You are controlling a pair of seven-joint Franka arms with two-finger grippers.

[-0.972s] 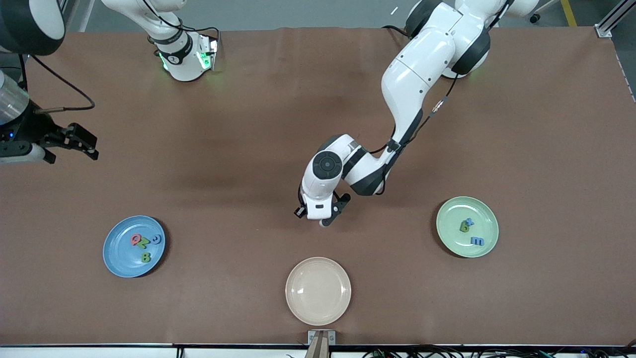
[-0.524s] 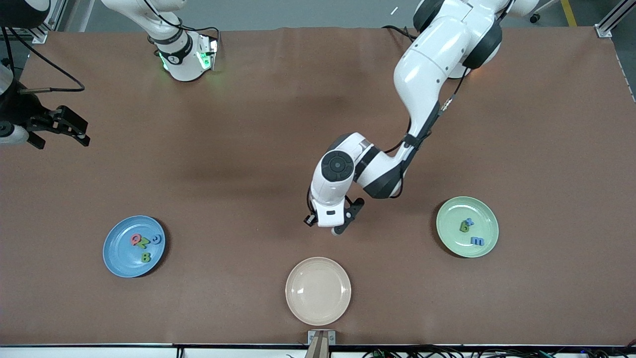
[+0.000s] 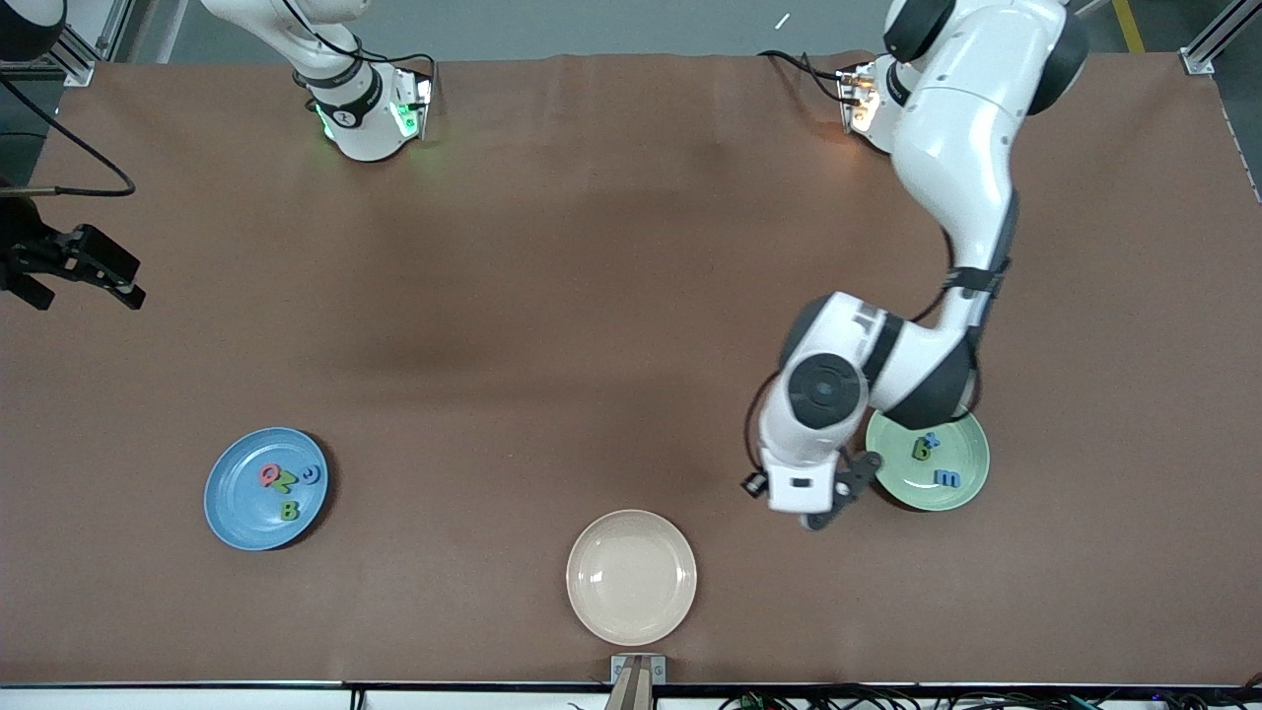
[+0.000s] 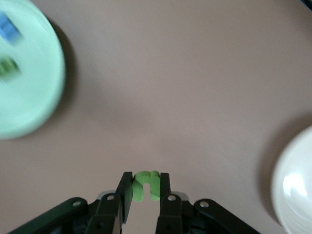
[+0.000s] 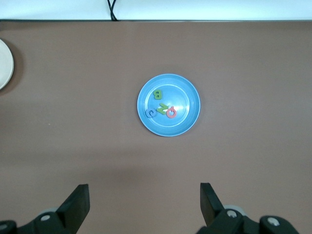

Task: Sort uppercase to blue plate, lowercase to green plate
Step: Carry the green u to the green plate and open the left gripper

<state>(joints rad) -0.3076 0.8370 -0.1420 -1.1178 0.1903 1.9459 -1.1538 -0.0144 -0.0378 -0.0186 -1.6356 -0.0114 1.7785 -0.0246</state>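
My left gripper (image 4: 146, 178) is shut on a small green lowercase n (image 4: 146, 186). It hangs over bare table beside the green plate (image 3: 964, 442), toward the beige plate; in the front view the hand (image 3: 804, 488) hides the letter. On the green plate lie a green b (image 3: 923, 451), a blue x (image 3: 933, 439) and a blue m (image 3: 946, 478). The blue plate (image 3: 232, 513) holds the uppercase pink Q (image 3: 269, 476), green Z shape (image 3: 286, 482), blue C (image 3: 312, 474) and green B (image 3: 289, 510). My right gripper (image 3: 87, 296) waits open at the right arm's end of the table.
An empty beige plate (image 3: 631, 577) lies near the table's front edge, between the two coloured plates. The left arm's elbow (image 3: 927, 380) overhangs part of the green plate's rim. The right wrist view looks down at the blue plate (image 5: 187, 95) from a distance.
The left arm has swung from over the table's middle to beside the green plate, carrying the green n. The right gripper has drawn back toward the table's end.
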